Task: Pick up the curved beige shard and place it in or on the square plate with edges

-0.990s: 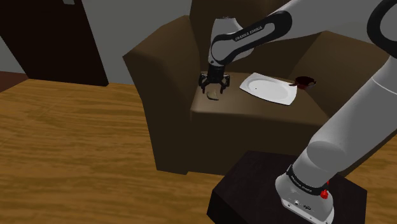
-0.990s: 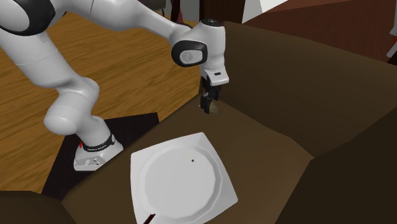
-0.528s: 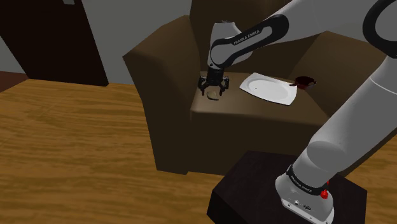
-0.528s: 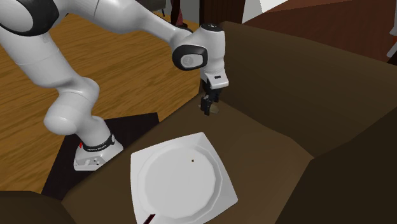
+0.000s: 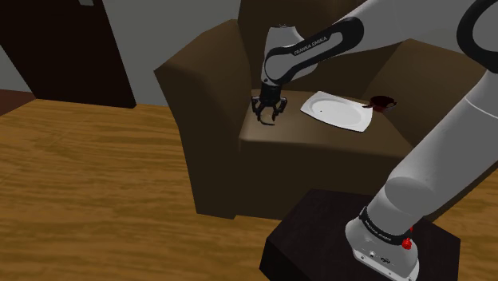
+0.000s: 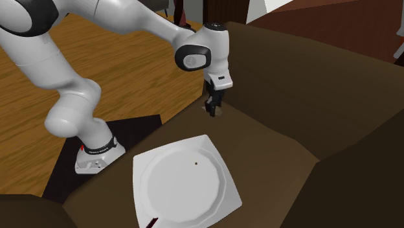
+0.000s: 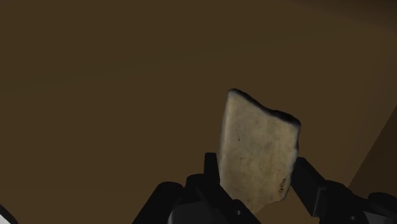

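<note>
Gripper [image 7: 257,184] is closed on the beige shard [image 7: 259,149], clasping its lower end while the piece still lies flat on the brown armchair seat [image 5: 319,137]. The white square plate [image 5: 339,111] lies nearby beyond it, awaiting delivery.

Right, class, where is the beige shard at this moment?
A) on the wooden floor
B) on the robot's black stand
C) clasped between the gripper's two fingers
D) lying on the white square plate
C: in the wrist view the beige shard is clasped between the black fingers of the gripper, while the white square plate lies apart with no shard on it.
</note>
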Motion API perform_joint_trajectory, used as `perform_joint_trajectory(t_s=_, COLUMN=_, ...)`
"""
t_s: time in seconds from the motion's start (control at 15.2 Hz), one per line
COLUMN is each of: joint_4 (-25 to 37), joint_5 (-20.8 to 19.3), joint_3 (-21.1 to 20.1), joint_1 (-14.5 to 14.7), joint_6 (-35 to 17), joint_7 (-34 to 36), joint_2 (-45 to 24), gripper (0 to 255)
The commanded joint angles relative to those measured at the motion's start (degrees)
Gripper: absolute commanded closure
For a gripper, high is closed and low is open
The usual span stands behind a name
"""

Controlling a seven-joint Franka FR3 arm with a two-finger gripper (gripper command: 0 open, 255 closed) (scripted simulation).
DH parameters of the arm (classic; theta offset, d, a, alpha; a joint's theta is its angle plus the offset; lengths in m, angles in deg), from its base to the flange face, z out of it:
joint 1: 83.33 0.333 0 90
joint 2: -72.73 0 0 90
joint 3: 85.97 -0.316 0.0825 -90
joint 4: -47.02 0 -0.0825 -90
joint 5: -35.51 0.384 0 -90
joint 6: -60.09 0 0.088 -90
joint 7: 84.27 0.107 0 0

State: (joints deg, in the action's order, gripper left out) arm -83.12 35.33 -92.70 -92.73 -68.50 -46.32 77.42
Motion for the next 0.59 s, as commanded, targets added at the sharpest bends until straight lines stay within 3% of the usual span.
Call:
perform_joint_trajectory(t_s=0.0, joint_4=-0.18, joint_5=0.17, joint_3=-0.27, joint_1=0.21, joint_6=-0.14, joint_7=0.05, joint_2=-0.26, gripper=255)
perform_joint_trajectory(t_s=0.53, joint_4=2.10, joint_5=0.39, joint_3=-0.05, joint_1=0.14, joint_6=3.70, joint_7=-0.38, joint_2=1.33, gripper=255)
